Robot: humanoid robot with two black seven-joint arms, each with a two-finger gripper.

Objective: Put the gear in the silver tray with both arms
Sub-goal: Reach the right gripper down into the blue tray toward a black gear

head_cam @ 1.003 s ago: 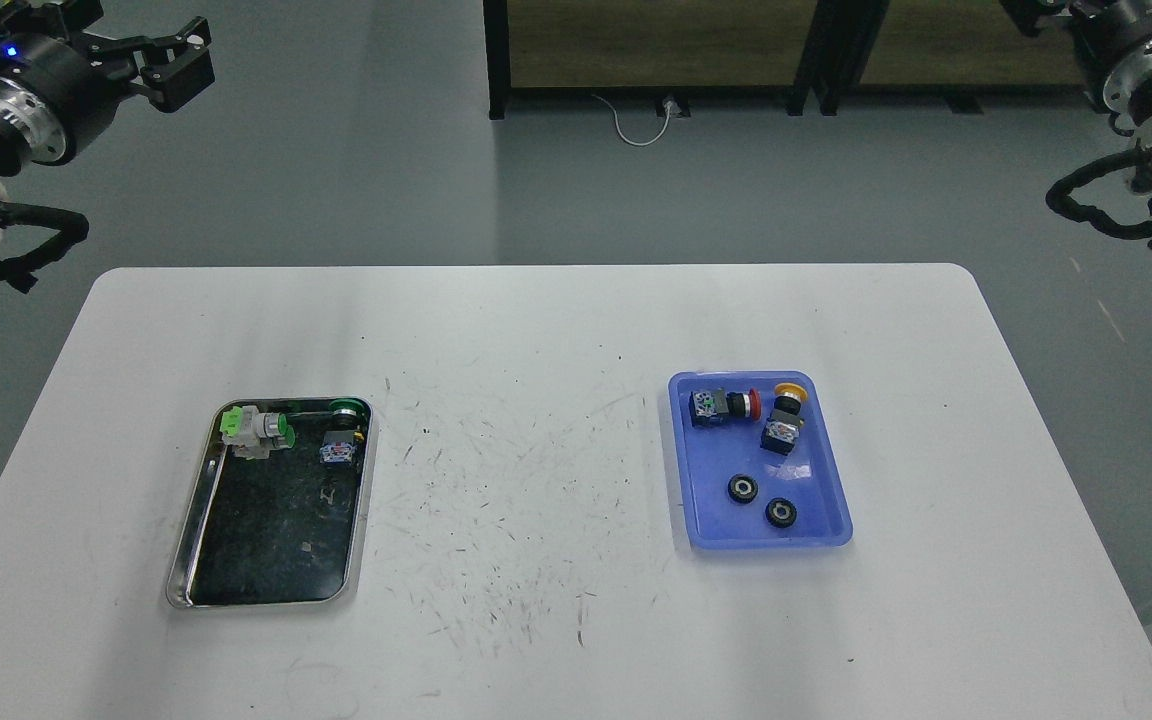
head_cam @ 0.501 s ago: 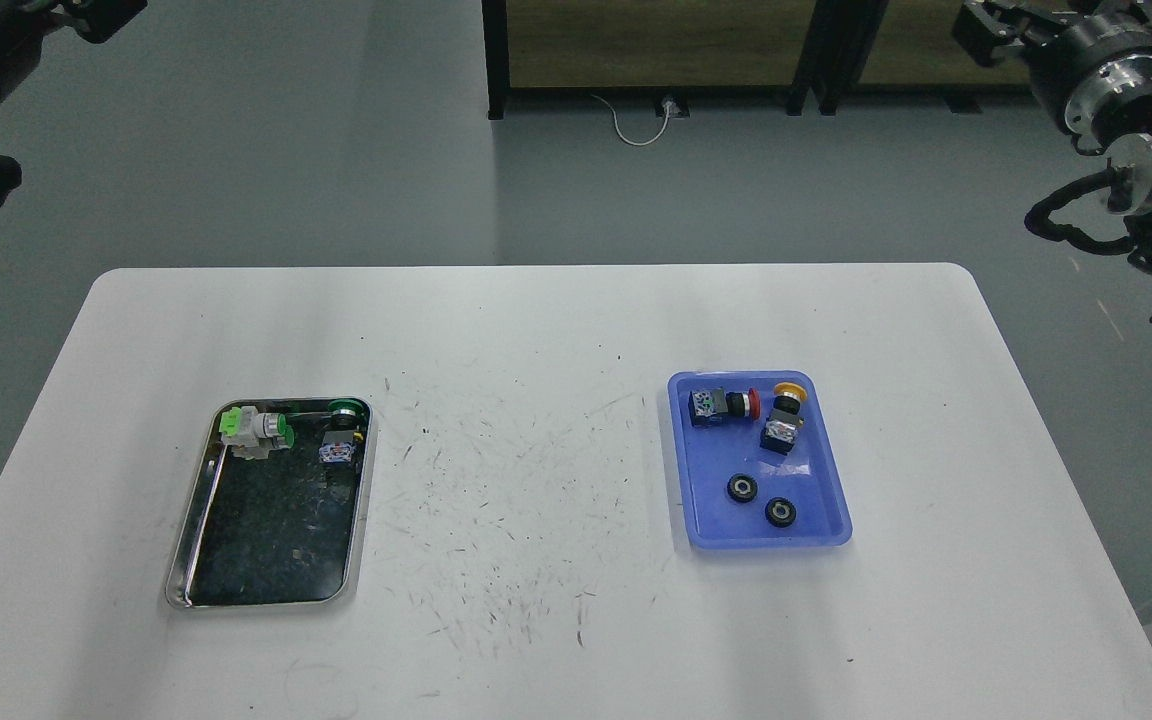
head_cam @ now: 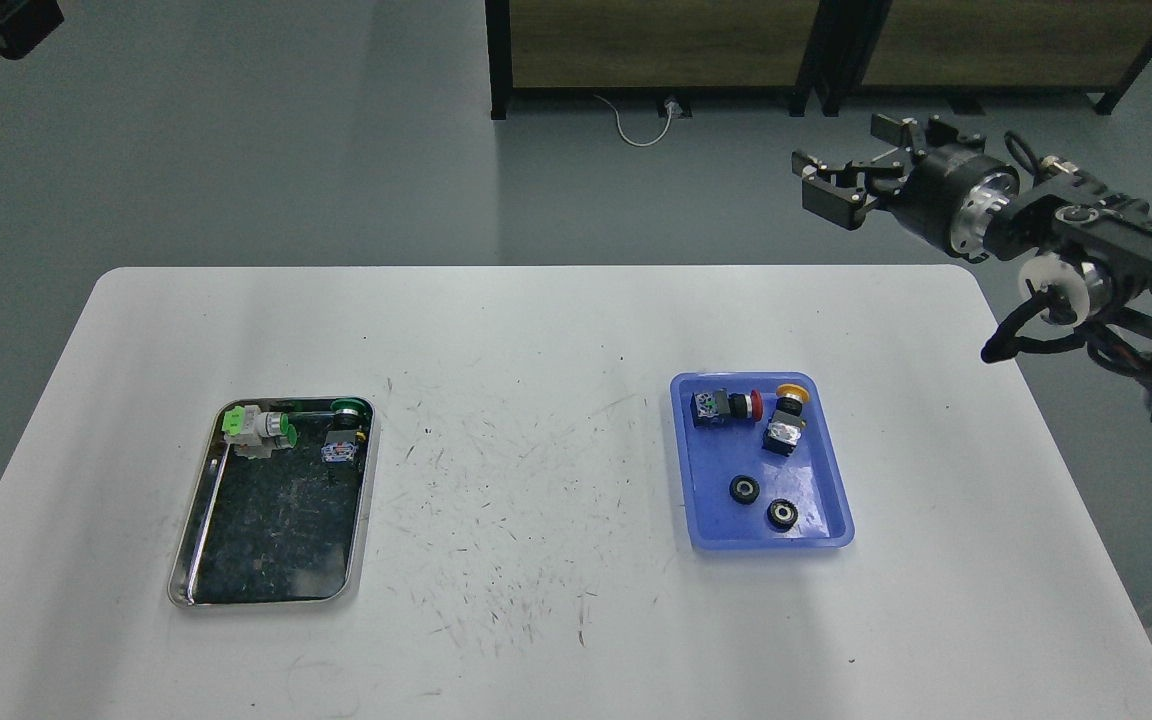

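The left gripper (head_cam: 6,22) barely shows at the top corner; I cannot tell its jaws. The silver tray (head_cam: 198,520) sits left on the white table (head_cam: 536,330), the blue tray (head_cam: 831,500) right. The right gripper (head_cam: 851,170) hovers spread apart, empty.

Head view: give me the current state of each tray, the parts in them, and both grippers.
silver tray: flat on the table, holds two green button switches at its far end
blue tray: flat on the table, holds four parts
red button switch: lying on its side
yellow button switch: tipped over
two black wheels: lying flat, apart
right gripper: open, empty, above the table's far edge
left gripper: barely in view at the top-left corner
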